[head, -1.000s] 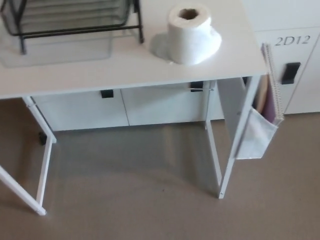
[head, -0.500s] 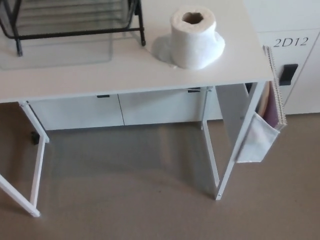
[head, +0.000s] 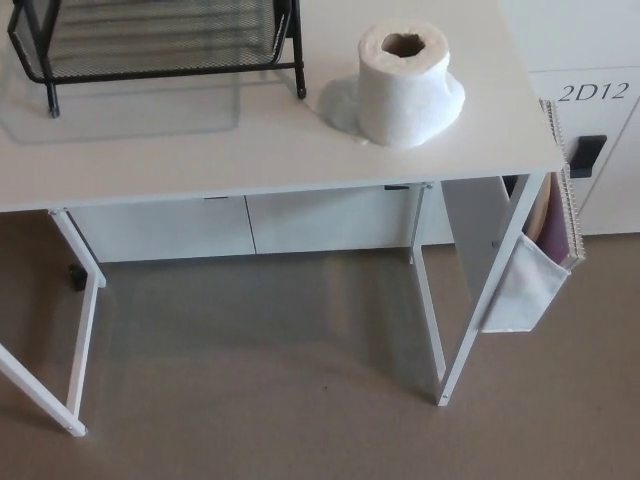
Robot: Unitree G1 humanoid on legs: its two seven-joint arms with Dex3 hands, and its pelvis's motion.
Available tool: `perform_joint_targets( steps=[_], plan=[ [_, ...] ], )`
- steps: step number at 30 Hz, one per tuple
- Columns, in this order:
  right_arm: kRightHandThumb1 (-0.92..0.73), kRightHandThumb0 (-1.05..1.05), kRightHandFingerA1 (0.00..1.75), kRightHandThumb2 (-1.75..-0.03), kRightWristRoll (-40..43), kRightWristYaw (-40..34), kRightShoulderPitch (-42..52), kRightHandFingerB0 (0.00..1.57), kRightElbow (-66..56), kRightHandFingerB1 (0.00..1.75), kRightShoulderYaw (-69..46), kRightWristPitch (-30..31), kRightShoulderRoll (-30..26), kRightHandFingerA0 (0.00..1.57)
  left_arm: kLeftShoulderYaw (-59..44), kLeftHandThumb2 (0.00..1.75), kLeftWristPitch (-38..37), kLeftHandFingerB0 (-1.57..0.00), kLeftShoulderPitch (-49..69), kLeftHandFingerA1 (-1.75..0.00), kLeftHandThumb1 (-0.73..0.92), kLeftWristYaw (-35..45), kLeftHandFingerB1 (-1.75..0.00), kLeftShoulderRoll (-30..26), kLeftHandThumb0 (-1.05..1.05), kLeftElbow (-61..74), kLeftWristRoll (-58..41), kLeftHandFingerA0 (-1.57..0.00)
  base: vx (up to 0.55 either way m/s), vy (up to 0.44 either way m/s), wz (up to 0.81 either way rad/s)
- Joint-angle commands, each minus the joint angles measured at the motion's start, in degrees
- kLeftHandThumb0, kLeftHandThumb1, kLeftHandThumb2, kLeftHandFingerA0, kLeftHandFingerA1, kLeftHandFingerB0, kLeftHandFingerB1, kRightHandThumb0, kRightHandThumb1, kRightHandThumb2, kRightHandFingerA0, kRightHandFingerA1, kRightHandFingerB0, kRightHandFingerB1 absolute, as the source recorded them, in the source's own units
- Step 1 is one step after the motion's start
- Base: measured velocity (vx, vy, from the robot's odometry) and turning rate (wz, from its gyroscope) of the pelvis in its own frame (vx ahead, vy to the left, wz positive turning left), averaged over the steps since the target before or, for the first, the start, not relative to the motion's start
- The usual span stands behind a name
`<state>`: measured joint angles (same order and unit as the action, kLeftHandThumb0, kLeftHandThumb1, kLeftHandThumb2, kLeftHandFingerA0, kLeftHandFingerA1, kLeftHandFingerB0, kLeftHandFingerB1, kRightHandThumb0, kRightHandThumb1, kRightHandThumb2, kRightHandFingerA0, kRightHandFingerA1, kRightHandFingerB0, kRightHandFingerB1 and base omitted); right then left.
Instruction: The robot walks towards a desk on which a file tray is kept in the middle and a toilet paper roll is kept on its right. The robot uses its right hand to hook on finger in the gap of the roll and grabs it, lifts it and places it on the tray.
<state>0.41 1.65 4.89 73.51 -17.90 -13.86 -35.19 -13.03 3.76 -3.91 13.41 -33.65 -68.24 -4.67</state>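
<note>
At the right end of the bench (head: 250, 150), stop square to the toilet paper roll (head: 405, 90), core upward; right hand unseen, grip unknown.

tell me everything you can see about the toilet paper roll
The toilet paper roll is white and soft-looking. It stands upright on end on the white desk, with the opening of its brown cardboard core facing up. Loose paper bulges out from its right side. It sits toward the desk's right end, apart from the black wire file tray on its left. Nothing but the desk touches it.
</note>
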Motion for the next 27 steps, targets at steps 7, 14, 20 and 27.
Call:
perform_joint_targets(
  steps=[7, 14, 20, 27],
  plan=[
    [-0.31, -0.24, 0.46, -0.86, -1.6, -1.2, 1.2, 0.07, 1.3, 0.47, 1.4, -3.2, -1.0, 0.13, -0.4, 1.26, 0.2, -0.01, 0.1, -0.76, 0.72, 0.9, -0.64, -0.9, -1.05, 0.3, 0.4, -0.17, 0.0, 0.002, 0.0],
    [-0.34, -0.21, 0.47, -0.87, 1.0, -1.4, 1.6, 0.08, 0.3, 0.47, -0.6, -3.7, 0.9, 0.14, -0.9, 1.26, 0.2, -0.03, 0.3, -0.74, 0.72, 1.1, -0.63, -0.8, -1.05, 0.7, -0.1, -0.13, -0.02, 0.047, -0.03],
    [-0.48, -0.49, 0.36, -0.63, 0.7, 0.5, 3.2, 0.11, -0.9, 0.31, -0.2, -5.0, 0.6, 0.3, -1.7, 1.24, 1.6, -0.07, 0.1, -0.72, 0.72, 1.6, -0.6, -0.8, -1.05, 1.5, -1.0, -0.09, 0.05, 0.362, -0.06],
    [-0.41, -0.28, 0.41, -0.92, -1.8, -2.7, -3.0, 0.0, 1.9, 0.45, 1.8, 0.4, 3.1, 0.0, -0.6, 1.26, 1.4, -0.05, 0.2, -0.79, 0.74, 1.0, -0.66, -1.2, -1.05, 1.9, 0.4, -0.24, 0.02, 0.152, 0.02]
  ],
)
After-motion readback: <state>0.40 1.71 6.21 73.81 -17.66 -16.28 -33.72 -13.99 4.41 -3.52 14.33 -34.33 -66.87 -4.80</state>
